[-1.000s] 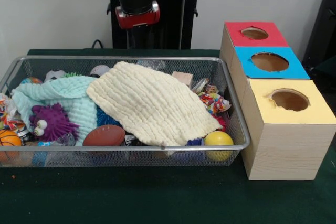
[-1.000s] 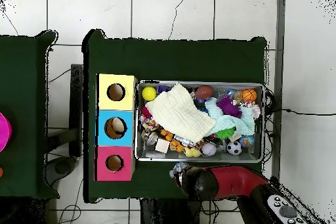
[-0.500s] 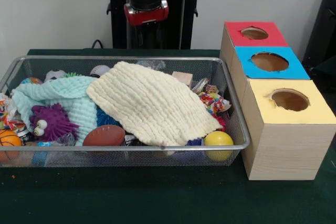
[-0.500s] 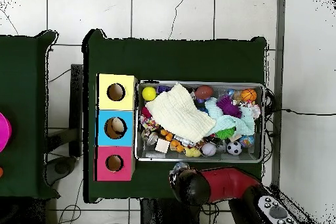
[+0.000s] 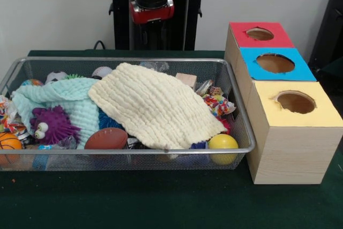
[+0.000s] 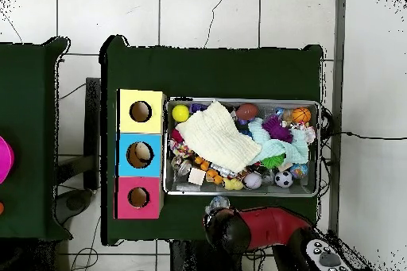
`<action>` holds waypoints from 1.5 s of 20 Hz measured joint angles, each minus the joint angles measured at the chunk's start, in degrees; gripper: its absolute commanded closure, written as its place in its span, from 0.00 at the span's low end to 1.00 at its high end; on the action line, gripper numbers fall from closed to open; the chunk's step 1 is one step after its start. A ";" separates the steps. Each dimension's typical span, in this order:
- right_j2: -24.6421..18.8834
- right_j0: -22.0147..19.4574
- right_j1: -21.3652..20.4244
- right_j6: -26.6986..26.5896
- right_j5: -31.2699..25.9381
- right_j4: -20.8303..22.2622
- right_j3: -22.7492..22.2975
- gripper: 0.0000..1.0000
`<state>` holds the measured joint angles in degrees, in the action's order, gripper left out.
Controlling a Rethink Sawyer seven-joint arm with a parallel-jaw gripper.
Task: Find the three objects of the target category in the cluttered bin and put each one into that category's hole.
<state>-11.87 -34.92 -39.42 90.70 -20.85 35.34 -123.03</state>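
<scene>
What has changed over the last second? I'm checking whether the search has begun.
Only the arm moved: in the front view it shifted right and rose slightly, staying behind the wire bin. Nothing was grasped or released. The cream cloth, the toys and the three-hole box stayed put.

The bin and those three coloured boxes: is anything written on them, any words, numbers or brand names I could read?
None can be read.
The red box, blue box and yellow box show only plain coloured tops with holes.
The toys in the wire bin and the two cloths show no legible print.
</scene>
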 measured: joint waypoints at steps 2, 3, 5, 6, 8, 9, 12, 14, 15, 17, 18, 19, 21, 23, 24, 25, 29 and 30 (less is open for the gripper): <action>0.54 0.25 0.20 0.00 0.52 -0.01 0.00 0.00; 0.90 0.41 0.41 0.00 0.94 0.00 0.00 0.00; 1.79 0.71 0.95 0.00 2.27 -0.01 -0.02 0.00; 2.09 0.77 1.11 0.00 2.80 -0.01 -0.04 0.00; 2.62 0.88 1.40 0.00 3.73 -0.01 -0.05 0.00; 2.74 0.92 1.47 0.00 3.91 -0.02 -0.05 0.00; 3.74 1.43 2.32 0.00 5.43 -0.02 -0.05 0.00; 4.81 2.30 3.27 0.00 6.94 -0.03 -0.04 0.00; 5.38 2.79 3.80 0.00 7.74 -0.02 -0.03 0.00; 6.70 4.09 5.18 0.01 9.85 -0.05 -0.03 0.00; 7.02 4.46 5.55 0.01 10.41 -0.05 -0.03 0.00; 7.34 4.82 5.93 0.01 10.96 -0.05 -0.02 0.00; 8.19 5.88 7.09 0.01 12.46 -0.06 -0.02 0.00; 9.09 6.76 8.26 0.01 13.86 -0.06 -0.02 0.00; 9.43 7.04 8.72 0.01 14.31 -0.06 -0.02 0.00; 9.77 7.31 9.18 0.01 14.76 -0.07 -0.02 0.00; 11.00 8.09 10.81 0.01 16.45 -0.09 0.01 0.00; 11.16 8.17 11.02 0.01 16.63 -0.09 0.00 0.00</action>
<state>-0.71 -26.76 -28.41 90.71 -4.22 35.24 -123.02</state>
